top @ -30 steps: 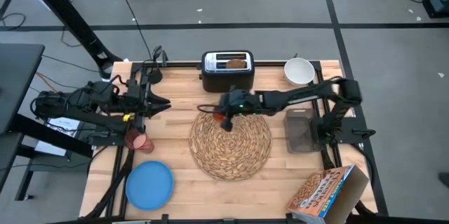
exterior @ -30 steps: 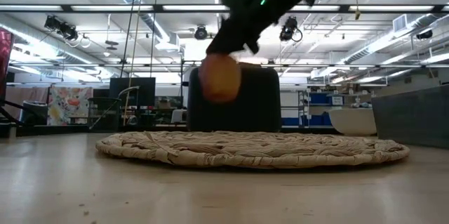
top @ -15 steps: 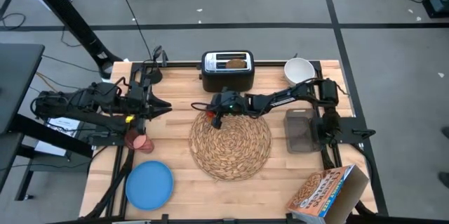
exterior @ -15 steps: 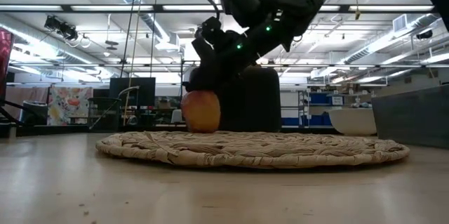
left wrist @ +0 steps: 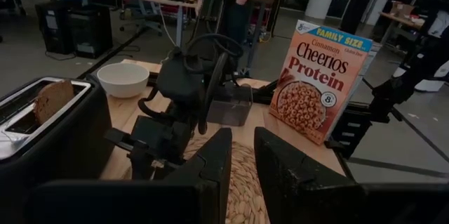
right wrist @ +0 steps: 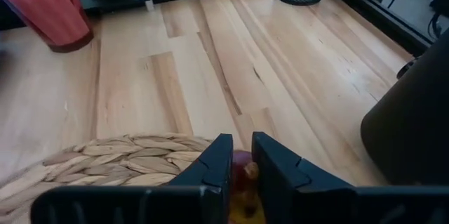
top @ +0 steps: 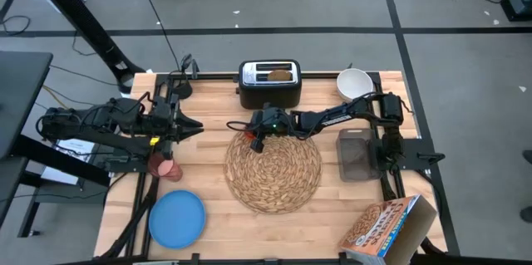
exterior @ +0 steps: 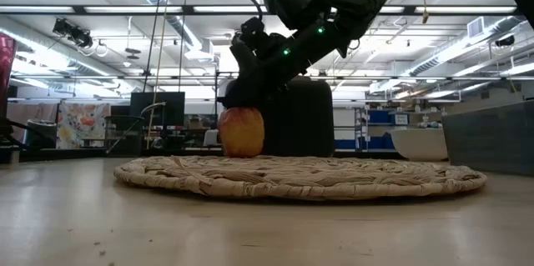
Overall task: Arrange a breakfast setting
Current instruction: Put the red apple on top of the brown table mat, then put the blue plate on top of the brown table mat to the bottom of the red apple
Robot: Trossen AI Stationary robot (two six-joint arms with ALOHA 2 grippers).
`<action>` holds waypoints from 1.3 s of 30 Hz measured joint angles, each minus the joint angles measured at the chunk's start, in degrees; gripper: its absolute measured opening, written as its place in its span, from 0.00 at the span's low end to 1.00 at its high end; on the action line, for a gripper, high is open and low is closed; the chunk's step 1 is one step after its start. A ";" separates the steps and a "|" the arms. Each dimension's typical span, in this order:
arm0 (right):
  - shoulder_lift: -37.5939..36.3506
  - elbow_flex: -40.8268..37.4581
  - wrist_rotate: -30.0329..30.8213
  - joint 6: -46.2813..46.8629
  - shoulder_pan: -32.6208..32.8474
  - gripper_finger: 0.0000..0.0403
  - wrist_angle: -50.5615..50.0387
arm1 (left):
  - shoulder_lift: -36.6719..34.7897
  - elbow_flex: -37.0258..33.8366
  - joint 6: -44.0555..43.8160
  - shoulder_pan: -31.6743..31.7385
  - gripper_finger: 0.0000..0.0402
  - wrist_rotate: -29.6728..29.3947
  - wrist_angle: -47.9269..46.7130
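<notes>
**Fruit down on the mat, grip just starting to ease**

Off to the left, left gripper parked over bare wood, fingers nearly together, holding nothing. Just beside it, pink translucent cup; nearer the front edge, round blue plate.

At centre, small red fruit now resting on the far-left rim of the woven straw placemat, where a second ago it hung in the air above the weave. Right gripper lowered with it since then, fingers close around the fruit's top in the right wrist view; whether already let go, cannot tell. Likely meaning: fruit placed, release and withdrawal pending.

Further right, toast slice in the black toaster, white bowl at the far right corner.

Readable on the cereal box: "FAMILY SIZE", "Cinnamon Cheerios Protein".
</notes>
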 joint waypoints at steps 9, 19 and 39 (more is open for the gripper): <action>-1.88 -0.02 -0.07 0.55 -0.02 0.25 -1.62 | 0.00 -0.02 0.13 0.00 0.18 -0.01 -0.25; -12.28 -0.03 0.39 0.42 0.02 0.32 -6.55 | 0.04 -0.02 -0.52 0.00 0.18 -0.01 -0.21; -37.35 0.02 7.48 7.45 -6.05 0.44 -27.62 | 1.75 -0.04 -3.55 -0.07 0.18 0.65 1.79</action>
